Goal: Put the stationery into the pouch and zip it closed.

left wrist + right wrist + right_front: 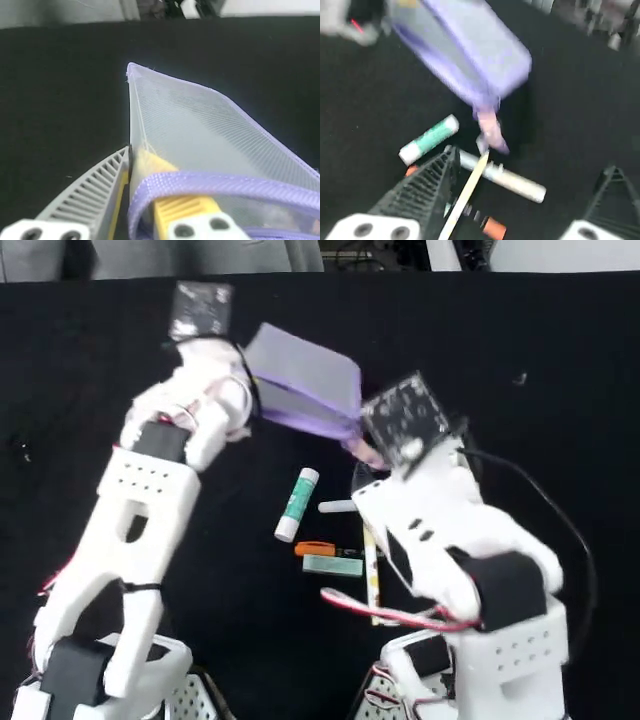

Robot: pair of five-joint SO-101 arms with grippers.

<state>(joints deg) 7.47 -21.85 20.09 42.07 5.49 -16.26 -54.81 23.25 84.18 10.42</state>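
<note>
Translucent lilac mesh pouch [200, 135] with purple woven edging, held above black counter [560, 360], rim pinched by left tool [134, 152]; right tool [534, 162] spread open near green-white glue stick [429, 139].

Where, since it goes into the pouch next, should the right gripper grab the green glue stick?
The green barrel of the glue stick, probably from straight above, with the open right gripper straddling its narrow width. It lies flat and diagonal, so only its round sides offer grip. Favour the half nearer the arms, as a white pen lies close beside the farther half.
</note>
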